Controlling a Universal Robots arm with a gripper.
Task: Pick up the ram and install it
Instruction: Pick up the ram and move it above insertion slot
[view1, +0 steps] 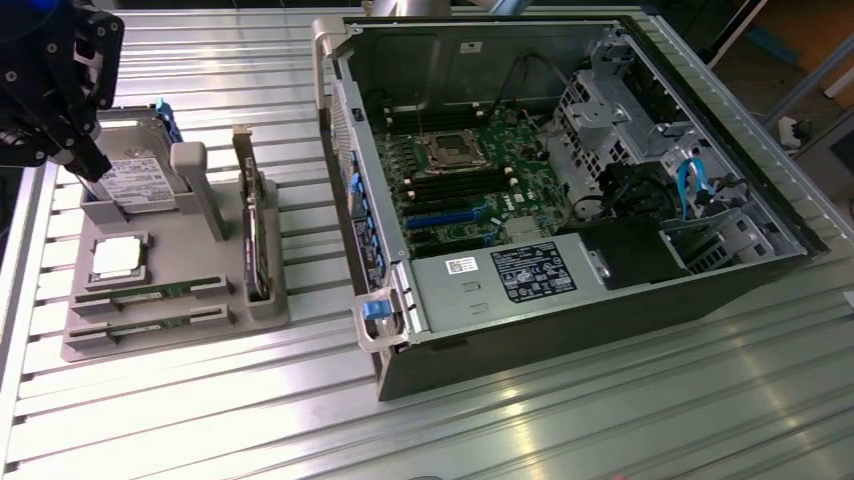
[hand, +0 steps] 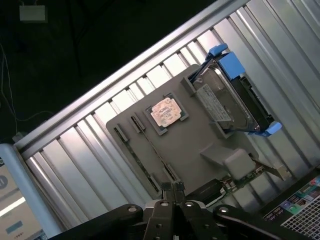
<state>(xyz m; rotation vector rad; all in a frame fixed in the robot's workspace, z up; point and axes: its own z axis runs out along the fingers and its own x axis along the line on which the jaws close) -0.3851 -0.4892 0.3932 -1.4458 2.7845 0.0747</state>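
Hand (view1: 83, 160) clenched, empty | ram (view1: 150, 292) in tray (view1: 187, 338) slot, apart from hand

The arm (view1: 38, 85) runs off the exterior view's left edge, the gripper (hand: 172, 186) hides one end of the card (hand: 212, 191), and the ram (view1: 154, 292) (mostly sunk in the tray (view1: 187, 255)) has chips too small to tell.

No print legible — white label on hard drive (view1: 134, 180), black label on power supply (view1: 531, 272), sticker on case wall (view1: 434, 55) — all unreadable.
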